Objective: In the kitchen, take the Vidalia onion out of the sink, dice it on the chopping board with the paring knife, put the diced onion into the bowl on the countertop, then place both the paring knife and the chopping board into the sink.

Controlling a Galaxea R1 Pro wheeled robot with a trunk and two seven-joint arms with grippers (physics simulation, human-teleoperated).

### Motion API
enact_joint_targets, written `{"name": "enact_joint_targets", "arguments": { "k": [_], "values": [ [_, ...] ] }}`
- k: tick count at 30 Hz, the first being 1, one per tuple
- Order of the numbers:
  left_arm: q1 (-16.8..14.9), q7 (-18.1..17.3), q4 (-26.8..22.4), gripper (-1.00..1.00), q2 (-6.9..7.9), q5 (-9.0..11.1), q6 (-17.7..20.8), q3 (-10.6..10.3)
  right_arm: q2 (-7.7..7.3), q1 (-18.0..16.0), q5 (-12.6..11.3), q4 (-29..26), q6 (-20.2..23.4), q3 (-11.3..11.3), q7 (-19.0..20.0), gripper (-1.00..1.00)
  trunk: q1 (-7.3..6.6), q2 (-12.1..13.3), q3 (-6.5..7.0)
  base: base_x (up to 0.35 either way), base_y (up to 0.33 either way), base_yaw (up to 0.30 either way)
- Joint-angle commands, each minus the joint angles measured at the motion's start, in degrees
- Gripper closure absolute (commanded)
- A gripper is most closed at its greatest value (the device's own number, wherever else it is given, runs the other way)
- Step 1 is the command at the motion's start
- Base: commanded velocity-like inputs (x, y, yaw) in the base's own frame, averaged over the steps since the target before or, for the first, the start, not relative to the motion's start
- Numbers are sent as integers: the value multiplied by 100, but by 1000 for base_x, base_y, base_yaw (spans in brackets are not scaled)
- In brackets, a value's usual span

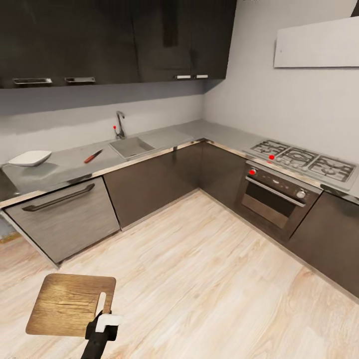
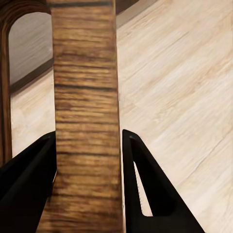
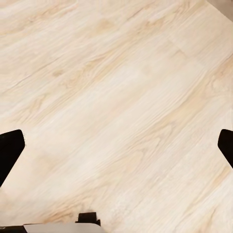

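A pale wooden floor [image 1: 199, 259] is spread before an L-shaped run of dark cabinets topped by the grey countertop [image 1: 65, 164]. Nearest of all, low over the floor, the chopping board [image 1: 70, 304] is carried flat by the left gripper [image 1: 103, 319], whose fingers [image 2: 145, 184] are clamped on the strip of wood beside the board's handle slot. The board's long axis runs out to the left of the pincer, across the view. In the right wrist view the right gripper [image 3: 116, 150] is seen with its fingers spread wide over bare floor, nothing between them.

Farther off, along the counter's left stretch, the bowl [image 1: 30, 158] sits near the left end, the paring knife [image 1: 92, 156] lies between bowl and sink, and the sink [image 1: 131, 147] is set toward the corner, its faucet [image 1: 120, 123] at the back edge. The onion cannot be made out; the basin's inside is too small to read. A hob [image 1: 304, 159] and oven [image 1: 276, 197] occupy the right-hand run.

The counter lies ahead and mostly to the right of the held board, well apart from it; the left arm is judged the nearer. Nothing is seen in between, only open floor.
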Motion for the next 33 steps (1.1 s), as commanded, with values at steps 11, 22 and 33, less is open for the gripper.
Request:
{"name": "enact_joint_targets", "arguments": {
  "k": [11, 22, 33],
  "values": [
    [-12, 65, 24, 100, -4, -35, -18, -32, -1, 0, -12, 10, -5, 14, -8, -100, 3, -11, 56, 0, 0, 236],
    [-12, 65, 24, 100, -63, -35, -17, -32, -1, 0, -12, 35, -9, 14, -7, -100, 3, -11, 120, 0, 0, 241],
    [-12, 65, 24, 100, -66, -35, -17, -32, -1, 0, -3, 35, -16, 14, -7, -100, 3, -11, 179, 0, 0, 248]
  ]
}}
